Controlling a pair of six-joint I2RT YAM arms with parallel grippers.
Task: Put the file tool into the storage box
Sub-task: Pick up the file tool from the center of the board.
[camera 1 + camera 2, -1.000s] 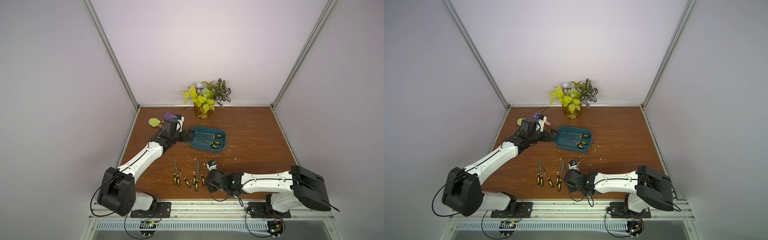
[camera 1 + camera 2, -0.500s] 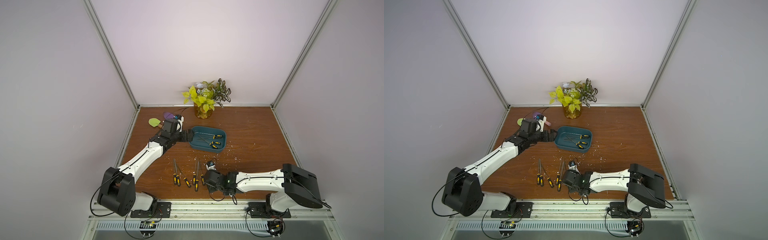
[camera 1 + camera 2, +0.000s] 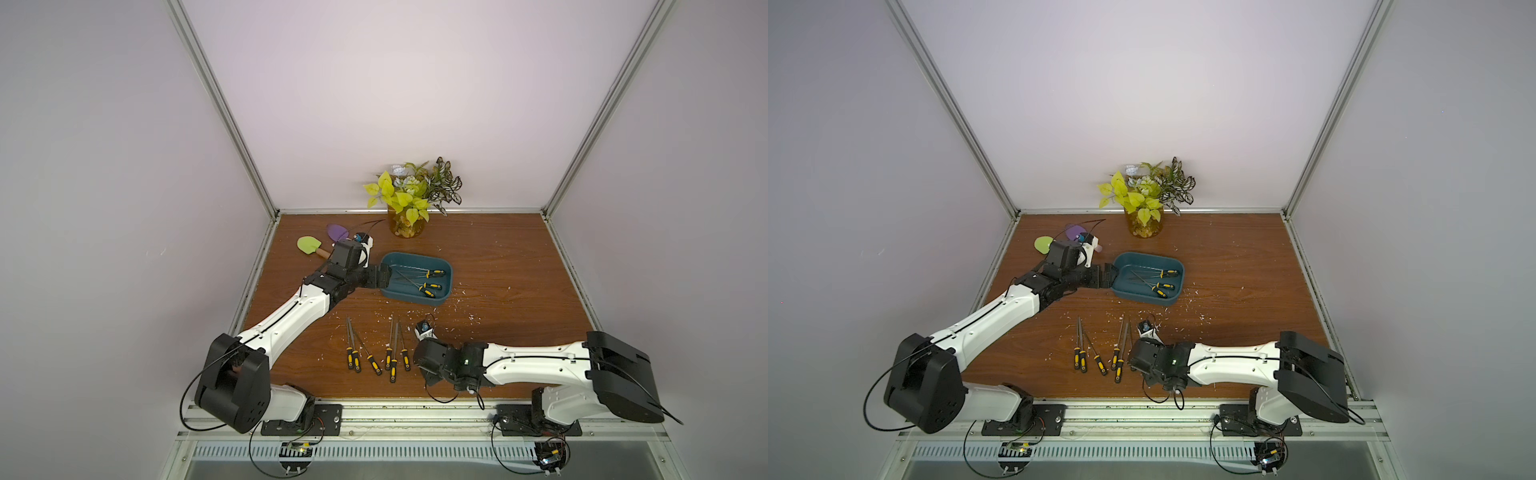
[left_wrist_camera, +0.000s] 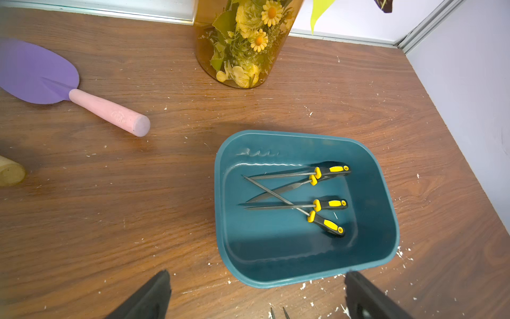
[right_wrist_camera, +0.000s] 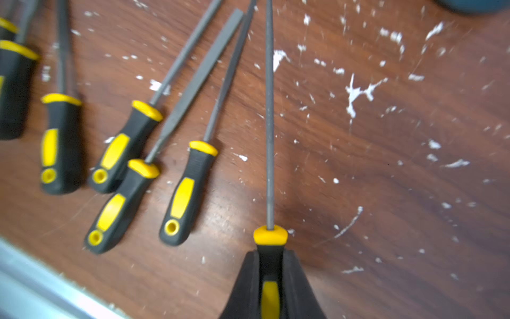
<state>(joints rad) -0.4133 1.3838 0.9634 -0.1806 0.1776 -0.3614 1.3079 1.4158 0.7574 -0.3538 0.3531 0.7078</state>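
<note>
Pale lilac walls and grey metal corner posts enclose a brown wood-grain bench (image 3: 498, 266), seen whole in both top views.

Item one: the left arm (image 3: 291, 316) runs from the lower left of the frame up to the centre. The left jaws stand wide open with nothing between them, just beside the short left wall of the storage box (image 3: 411, 299). Contact with that wall cannot be confirmed. The left wrist view shows the two black fingers (image 4: 149, 298) well apart.

Item two: the right arm (image 3: 536, 365) lies across the lower right of the frame, its wrist ending just below centre. The right jaws are clamped on the black-and-yellow handle of the held file (image 5: 270, 237), whose thin blade points straight away from the wrist. In both top views the wrist hides this file. Whether it is clear of the bench cannot be told.

Item three: the storage box is teal, shallow and lidless, and sits flat at the centre of the frame. Inside lie four files (image 4: 329, 204), handles toward its right end, blades crossing.

Item four: an amber glass plant jar (image 3: 405, 226) stands above centre against the back wall, apart from the box.

Item five: a green trowel (image 3: 308, 244) and a purple trowel (image 4: 36, 71) with a pink handle lie left of the jar.

Item six: six loose files (image 3: 392, 372) lie in a rough row below centre, handles toward the lower edge. The three nearest the right wrist have blades that converge.

Item seven: white flecks (image 5: 356, 94) are scattered over the bench.
</note>
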